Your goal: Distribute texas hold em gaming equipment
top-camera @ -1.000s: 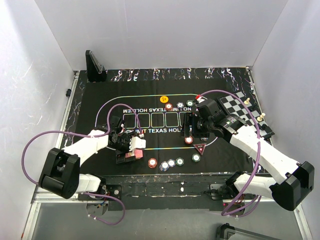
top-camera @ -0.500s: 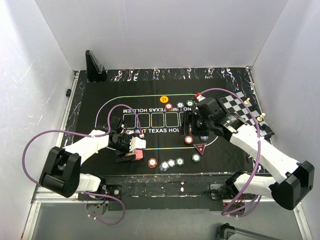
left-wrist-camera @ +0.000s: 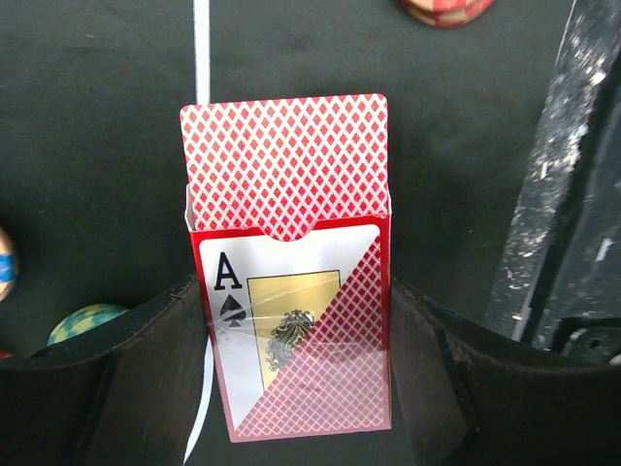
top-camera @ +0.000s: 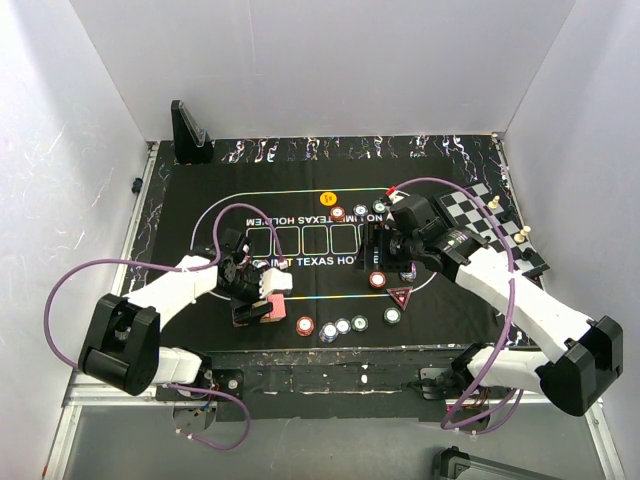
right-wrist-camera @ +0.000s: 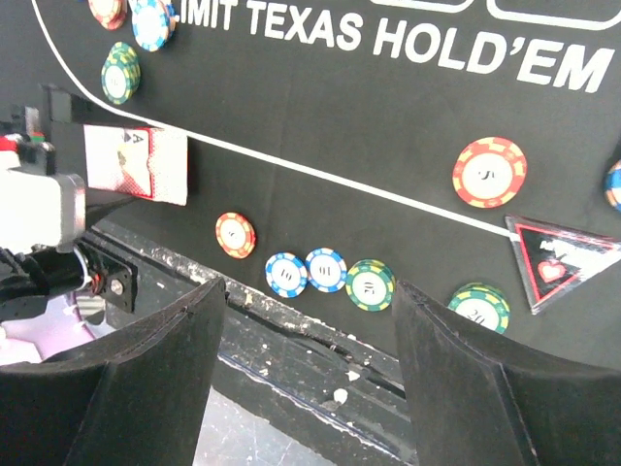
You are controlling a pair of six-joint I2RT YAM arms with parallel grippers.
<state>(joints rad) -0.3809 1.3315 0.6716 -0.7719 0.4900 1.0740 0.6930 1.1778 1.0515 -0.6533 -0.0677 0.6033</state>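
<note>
Firstly, the left fingers (left-wrist-camera: 146, 374) were clamped on the sides of a red card box (left-wrist-camera: 291, 330) with an ace of spades on its front. Red-backed cards (left-wrist-camera: 284, 160) stuck out of its open end. The box sat at the near-left part of the black mat (top-camera: 200, 200), beside the white outline; whether it rested on the mat or hung just above could not be told.

The right fingers (right-wrist-camera: 146, 388) stood apart with nothing between them, over the right-centre of the mat. Just near of them lay a red chip (top-camera: 377, 280) and, beside it, the triangular marker (top-camera: 401, 296).

A row of chips ran along the mat's near edge: a red one (right-wrist-camera: 235, 234), two blue ones (right-wrist-camera: 287, 273) touching each other, then a green one (right-wrist-camera: 370, 283) and another green one (right-wrist-camera: 479, 306) further right. An orange chip (top-camera: 325, 197) lay at the far side.

A chessboard (top-camera: 480, 215) sat at the counter's far right.
</note>
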